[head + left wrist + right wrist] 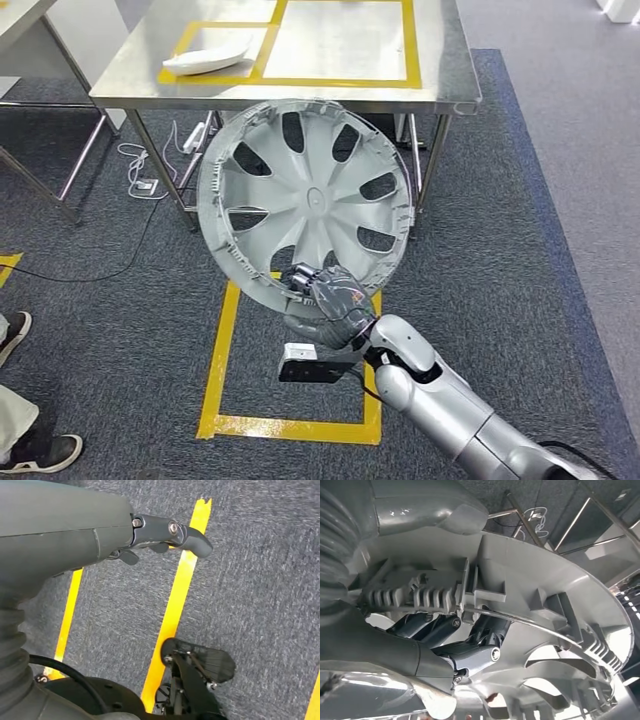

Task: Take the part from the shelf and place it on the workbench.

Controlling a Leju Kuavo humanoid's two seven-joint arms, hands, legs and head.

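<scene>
A large silver wheel cover (306, 195) with several spokes hangs tilted in the air in front of the steel workbench (445, 75). My right hand (332, 303) grips its lower rim from below. Up close in the right wrist view, the dark fingers (471, 655) curl through the ribbed inner rim of the wheel cover (554, 600), with the thumb on the other side. My left hand (151, 535) hangs over the grey carpet, its fingers apart and nothing in it.
A white curved part (207, 58) lies on the workbench inside a yellow-taped rectangle (411, 45). Yellow tape marks a box (290, 428) on the carpet below me. A person's shoes (34, 450) stand at the left. Cables (143, 165) lie under the bench.
</scene>
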